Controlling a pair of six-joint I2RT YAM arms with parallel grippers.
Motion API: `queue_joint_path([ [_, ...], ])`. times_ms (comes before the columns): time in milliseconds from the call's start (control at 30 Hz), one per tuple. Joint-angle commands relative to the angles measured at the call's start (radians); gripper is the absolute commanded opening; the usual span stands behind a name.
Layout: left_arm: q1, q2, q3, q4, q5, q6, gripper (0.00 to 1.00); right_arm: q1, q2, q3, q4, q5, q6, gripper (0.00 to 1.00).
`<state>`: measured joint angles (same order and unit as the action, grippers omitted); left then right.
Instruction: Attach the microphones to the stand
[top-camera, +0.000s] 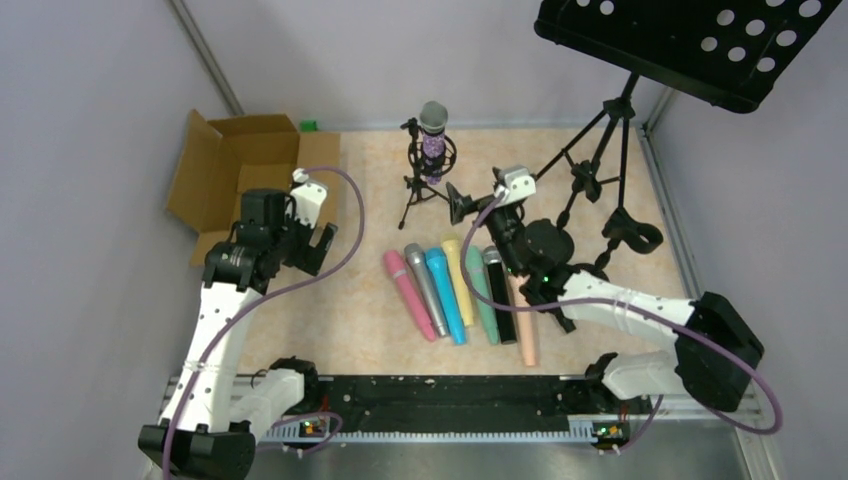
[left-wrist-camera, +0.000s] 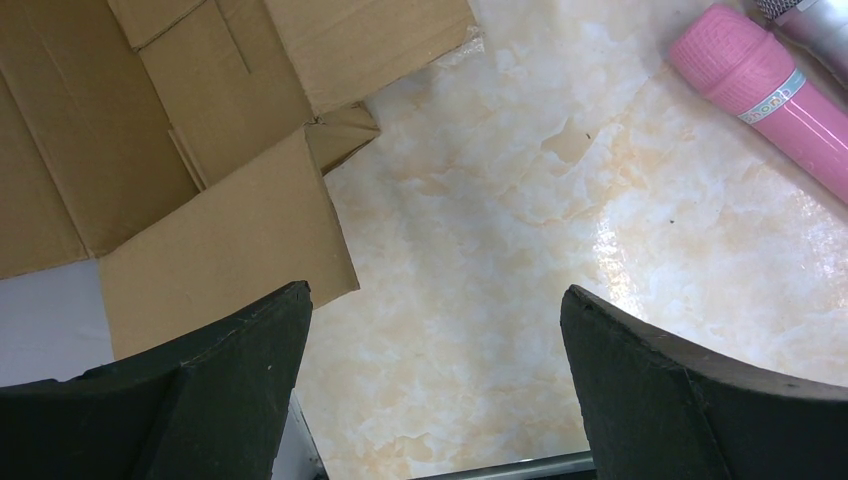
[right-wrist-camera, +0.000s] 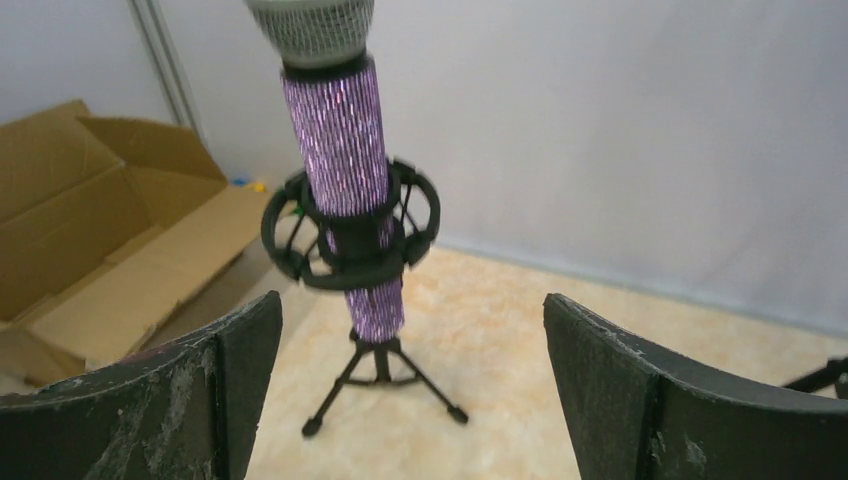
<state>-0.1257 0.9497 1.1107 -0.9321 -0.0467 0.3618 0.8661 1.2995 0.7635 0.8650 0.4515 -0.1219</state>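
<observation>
A glittery purple microphone (top-camera: 432, 140) with a grey mesh head stands upright in the shock-mount ring of a small black tripod stand (top-camera: 420, 190) at the back centre. It also shows in the right wrist view (right-wrist-camera: 342, 150), held in the stand (right-wrist-camera: 352, 245). Pink (top-camera: 410, 295), silver (top-camera: 425, 290), blue (top-camera: 446, 295), yellow (top-camera: 458, 280), teal (top-camera: 482, 295), black (top-camera: 500, 298) and peach (top-camera: 526, 330) microphones lie side by side mid-table. My right gripper (top-camera: 472, 208) (right-wrist-camera: 410, 390) is open and empty, facing the stand from a short distance. My left gripper (top-camera: 315, 250) (left-wrist-camera: 435, 380) is open and empty, left of the pink microphone (left-wrist-camera: 770, 90).
An open cardboard box (top-camera: 235, 170) lies at the back left, its flap (left-wrist-camera: 220, 230) close to my left fingers. A tall black music stand (top-camera: 700, 40) on a tripod (top-camera: 600, 170) stands at the back right. Grey walls surround the table.
</observation>
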Motion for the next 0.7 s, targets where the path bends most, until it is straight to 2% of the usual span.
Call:
queue_joint_path([
  [0, 0.007, 0.016, 0.069, 0.009, 0.01, -0.043, 0.99, 0.014, -0.051, -0.091, -0.097, -0.023, 0.13, 0.97],
  [233, 0.008, 0.129, 0.135, 0.024, 0.006, -0.087, 0.99, 0.011, 0.146, -0.072, -0.014, -0.174, 0.168, 0.85],
  [367, 0.014, 0.166, 0.189, 0.017, 0.037, -0.111, 0.99, 0.006, 0.326, -0.013, 0.08, -0.221, 0.184, 0.7],
  [467, 0.018, 0.189, 0.225, 0.002, 0.042, -0.115, 0.99, 0.002, 0.46, 0.074, 0.083, -0.249, 0.211, 0.55],
  [600, 0.026, 0.198, 0.224, 0.007, 0.042, -0.108, 0.99, -0.001, 0.595, 0.16, 0.117, -0.271, 0.286, 0.53],
  [667, 0.029, 0.199, 0.219, 0.009, 0.042, -0.107, 0.99, 0.0, 0.661, 0.212, 0.123, -0.262, 0.314, 0.58],
])
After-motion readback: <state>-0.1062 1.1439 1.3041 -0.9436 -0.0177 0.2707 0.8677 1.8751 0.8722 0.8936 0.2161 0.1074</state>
